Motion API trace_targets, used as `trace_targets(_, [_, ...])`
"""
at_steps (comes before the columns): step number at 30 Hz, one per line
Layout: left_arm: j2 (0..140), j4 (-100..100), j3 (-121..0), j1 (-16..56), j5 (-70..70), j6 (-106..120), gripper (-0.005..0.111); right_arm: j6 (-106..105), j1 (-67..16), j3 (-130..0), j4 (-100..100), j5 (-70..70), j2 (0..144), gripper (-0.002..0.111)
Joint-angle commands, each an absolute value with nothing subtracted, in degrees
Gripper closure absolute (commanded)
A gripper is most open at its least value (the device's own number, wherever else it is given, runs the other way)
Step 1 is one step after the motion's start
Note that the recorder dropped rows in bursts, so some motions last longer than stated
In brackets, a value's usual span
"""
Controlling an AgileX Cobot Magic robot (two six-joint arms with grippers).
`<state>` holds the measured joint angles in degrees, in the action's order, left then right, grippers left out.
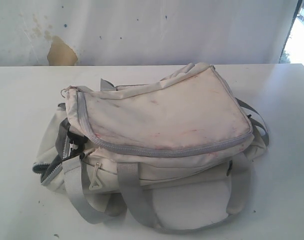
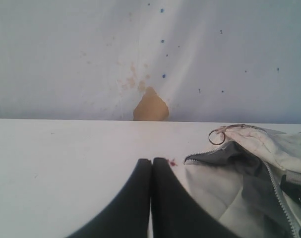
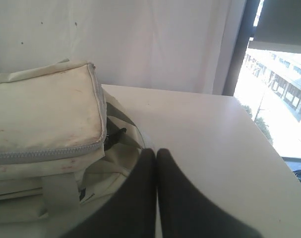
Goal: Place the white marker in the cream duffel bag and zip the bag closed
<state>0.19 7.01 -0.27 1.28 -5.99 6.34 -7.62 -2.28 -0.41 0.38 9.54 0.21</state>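
Interior of the cream duffel bag [image 1: 162, 130] shows a little at its open left end. The left fingers [image 2: 138, 193] and right fingers [image 3: 140, 193] are pressed closed, empty, beside opposite bag ends.

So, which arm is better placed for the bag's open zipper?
Probably the left: the left gripper, shut, is near the cream duffel bag's open end and zipper ring; the right gripper faces a zipped side.

Looks like a makeshift lab room: a plain white desk [image 1: 26, 110], a spotted white cloth backdrop [image 2: 66, 49], and a window [image 3: 269, 99] onto buildings [image 3: 289, 79].
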Motion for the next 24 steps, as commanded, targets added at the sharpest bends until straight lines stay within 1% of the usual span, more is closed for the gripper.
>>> trace_targets(1, [0.0,6.76,0.0,1.32,-6.35,6.27,0.107,-7.28,-2.46,0.0,0.4,9.71,0.0,0.108])
trace_targets(7, [0.0,0.34,0.0,1.32,-6.9,-1.59,0.107,-7.28,-2.46,0.0,0.4,9.71,0.0,0.108])
trace_targets(24, [0.0,0.33,0.0,1.32,-6.85,-1.49,0.107,-7.28,-2.46,0.0,0.4,9.71,0.0,0.108])
